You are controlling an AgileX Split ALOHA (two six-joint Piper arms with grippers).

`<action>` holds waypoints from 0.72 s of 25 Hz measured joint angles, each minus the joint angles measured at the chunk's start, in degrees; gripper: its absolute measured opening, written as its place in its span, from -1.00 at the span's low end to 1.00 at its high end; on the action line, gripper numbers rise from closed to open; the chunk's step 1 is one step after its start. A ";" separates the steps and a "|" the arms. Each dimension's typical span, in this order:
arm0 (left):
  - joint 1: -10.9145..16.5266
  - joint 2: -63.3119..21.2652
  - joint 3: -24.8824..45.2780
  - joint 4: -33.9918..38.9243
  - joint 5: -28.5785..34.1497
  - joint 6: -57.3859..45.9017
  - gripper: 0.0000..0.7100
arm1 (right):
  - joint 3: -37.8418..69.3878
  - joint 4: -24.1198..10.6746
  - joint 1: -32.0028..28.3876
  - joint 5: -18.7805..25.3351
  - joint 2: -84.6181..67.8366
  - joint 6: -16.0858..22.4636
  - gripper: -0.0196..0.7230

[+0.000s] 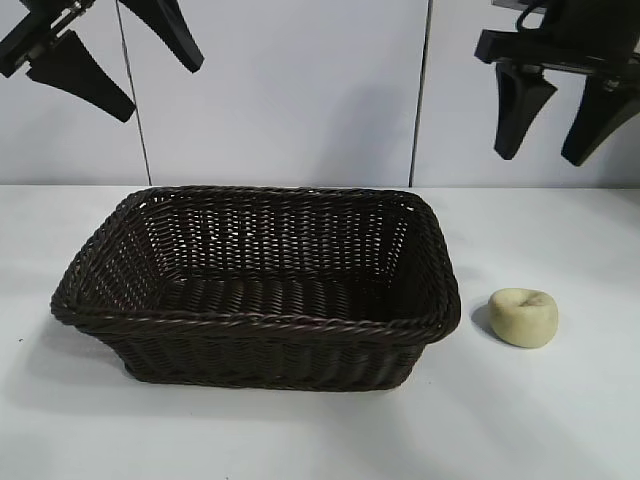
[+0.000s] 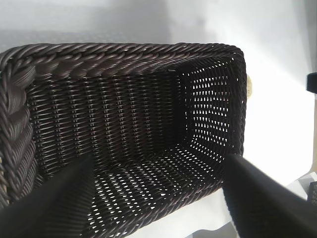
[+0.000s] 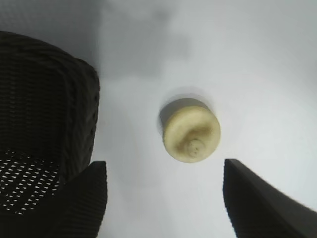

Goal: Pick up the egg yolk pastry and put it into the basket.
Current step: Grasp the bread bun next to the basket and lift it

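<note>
The egg yolk pastry (image 1: 524, 317), a small pale yellow lump, lies on the white table just right of the basket (image 1: 100, 262), a large dark brown wicker basket with nothing in it. My right gripper (image 1: 558, 125) hangs open high above the pastry; in the right wrist view the pastry (image 3: 191, 130) lies below, between and ahead of the spread fingers (image 3: 257, 198), with the basket's corner (image 3: 54, 89) beside it. My left gripper (image 1: 125, 70) is open, high over the basket's left end; its wrist view looks down into the basket (image 2: 124, 64).
The white table (image 1: 560, 420) runs round the basket, with a pale wall behind. A sliver of the pastry (image 2: 250, 85) shows past the basket's far end in the left wrist view.
</note>
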 joint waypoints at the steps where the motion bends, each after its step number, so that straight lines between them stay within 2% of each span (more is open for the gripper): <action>1: 0.00 0.00 0.00 0.00 0.00 0.00 0.49 | 0.46 -0.09 -0.42 0.00 -0.14 0.00 0.36; 9: 0.00 0.00 0.00 0.00 -1.27 0.00 0.49 | 5.63 -0.12 -0.89 -0.39 -0.14 -0.86 0.36; 18: 0.00 0.00 0.00 -0.05 -1.78 0.00 0.49 | 12.19 0.42 -0.89 -7.14 -0.14 -0.98 0.36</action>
